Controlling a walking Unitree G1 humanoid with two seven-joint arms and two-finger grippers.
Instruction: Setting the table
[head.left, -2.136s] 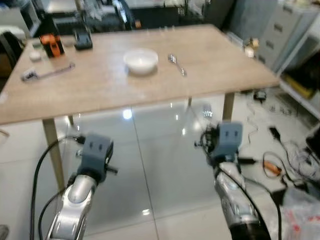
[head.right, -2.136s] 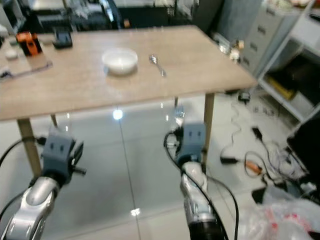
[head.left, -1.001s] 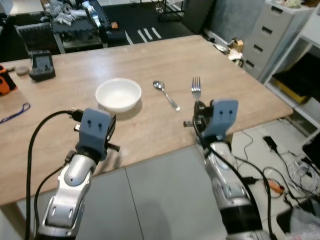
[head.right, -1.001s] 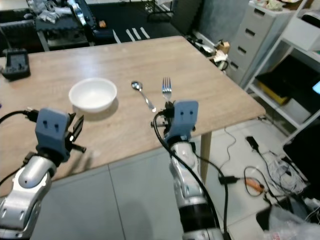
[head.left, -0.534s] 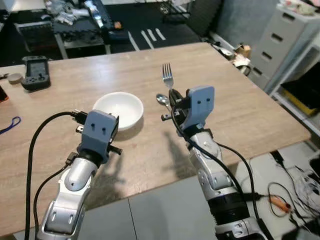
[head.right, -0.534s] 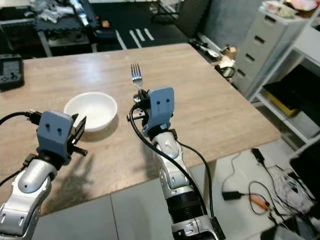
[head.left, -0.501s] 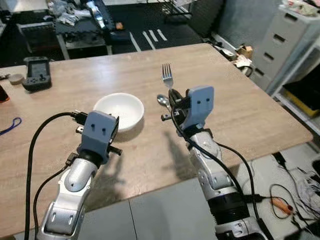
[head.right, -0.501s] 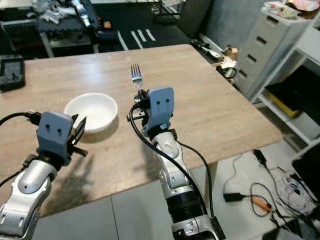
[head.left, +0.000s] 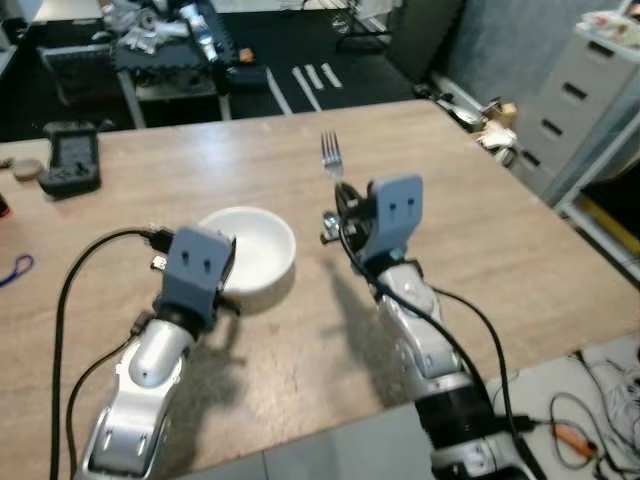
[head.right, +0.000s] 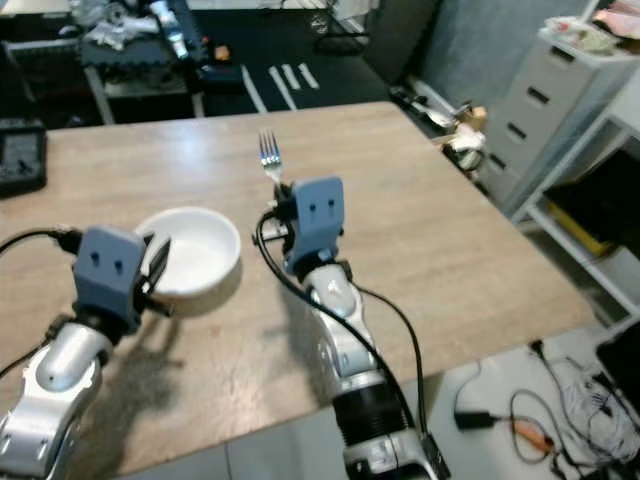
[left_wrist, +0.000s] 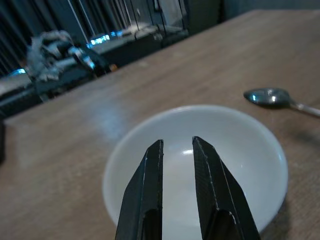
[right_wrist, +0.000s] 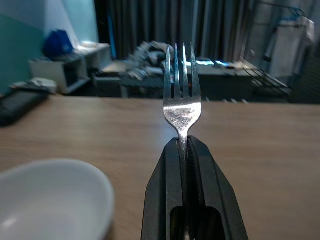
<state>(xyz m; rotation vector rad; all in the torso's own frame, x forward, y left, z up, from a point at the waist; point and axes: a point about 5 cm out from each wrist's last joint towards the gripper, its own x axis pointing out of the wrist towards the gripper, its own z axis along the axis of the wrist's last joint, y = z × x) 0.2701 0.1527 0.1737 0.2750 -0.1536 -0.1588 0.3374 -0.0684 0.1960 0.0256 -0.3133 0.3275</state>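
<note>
Already the white bowl (head.left: 248, 256) sits on the bench (head.left: 500, 240), and a spoon (left_wrist: 272, 97) lies just to the right of it, so placing the fork (head.right: 269, 153) looks like what remains. The right gripper (right_wrist: 183, 145) is clamped on the fork's handle, tines upright above the bench, bowl just off to its left. The left gripper (left_wrist: 176, 155) hovers over the bowl's near rim, fingers slightly apart and empty. That spoon shows in the left wrist view; from the head, the right arm hides it.
</note>
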